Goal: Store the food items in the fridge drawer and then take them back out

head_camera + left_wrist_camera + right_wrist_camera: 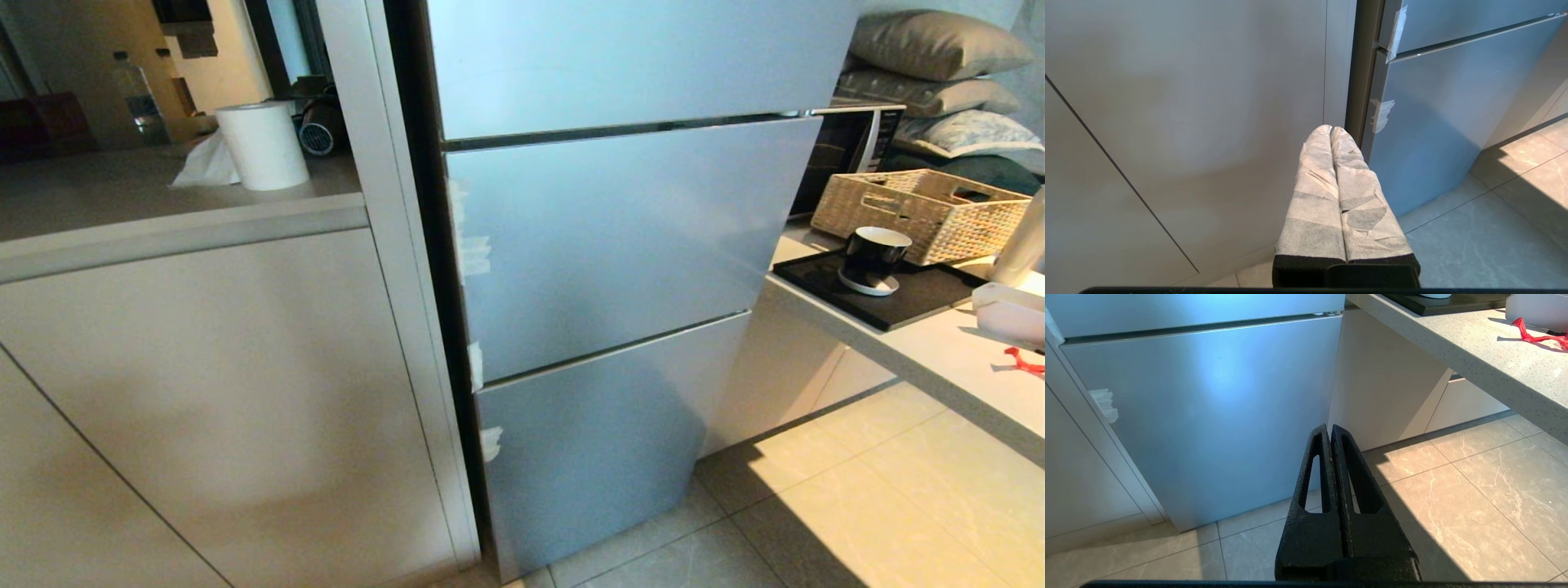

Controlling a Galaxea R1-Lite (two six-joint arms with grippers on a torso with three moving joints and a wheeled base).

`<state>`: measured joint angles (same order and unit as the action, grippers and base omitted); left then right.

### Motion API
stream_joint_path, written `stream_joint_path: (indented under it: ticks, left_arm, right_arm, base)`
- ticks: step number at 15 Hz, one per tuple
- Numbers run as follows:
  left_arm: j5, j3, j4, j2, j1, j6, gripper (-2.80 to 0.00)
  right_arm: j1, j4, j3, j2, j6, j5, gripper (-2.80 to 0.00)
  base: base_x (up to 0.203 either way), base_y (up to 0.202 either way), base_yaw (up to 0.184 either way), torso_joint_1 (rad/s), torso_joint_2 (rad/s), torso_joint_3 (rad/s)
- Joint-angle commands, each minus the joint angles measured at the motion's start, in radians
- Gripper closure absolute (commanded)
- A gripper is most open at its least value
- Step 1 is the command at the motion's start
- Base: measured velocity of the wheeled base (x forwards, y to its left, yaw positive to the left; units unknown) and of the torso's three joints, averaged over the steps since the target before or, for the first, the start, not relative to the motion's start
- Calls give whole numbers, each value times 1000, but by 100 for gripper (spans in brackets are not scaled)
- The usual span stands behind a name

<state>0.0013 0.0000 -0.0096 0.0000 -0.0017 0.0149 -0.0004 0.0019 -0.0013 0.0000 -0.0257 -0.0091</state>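
On your left is a white cabinet (204,392), flat and smooth. Next comes the fridge (604,245), all its silver doors closed tight, so you can't see the drawer or the food. Your left gripper (1331,130) is pinched closed near the cabinet edge, holding nothing. Your right gripper (1329,428) is closed too, over open floor (1453,490). The counter (922,359) edge sticks out on the right.

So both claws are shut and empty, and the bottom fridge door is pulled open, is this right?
Not quite: the bottom fridge door is closed, flush with the panel above, as the head view shows. The left claw and right claw are indeed shut and empty.
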Motion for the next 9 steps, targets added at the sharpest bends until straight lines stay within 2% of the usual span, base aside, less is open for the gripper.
stream_joint_path:
  ticks: [1,3,6,9]
  left_arm:
    - [1,-6,-2,2,0,5,0]
    - [-6,-82,9,14,0,4,0]
    - [-40,-192,6,192,-5,-16,0]
    - [-70,-312,-45,489,-21,-123,0]
  right_arm:
    - [0,0,0,2,0,0,0]
    - [0,0,0,2,-1,0,0]
    - [0,0,0,2,0,0,0]
    - [0,0,0,2,0,0,0]
  base:
    - [0,0,0,0,0,0]
    - [0,0,0,0,0,0]
    - [0,0,0,0,0,0]
    - [0,0,0,0,0,0]
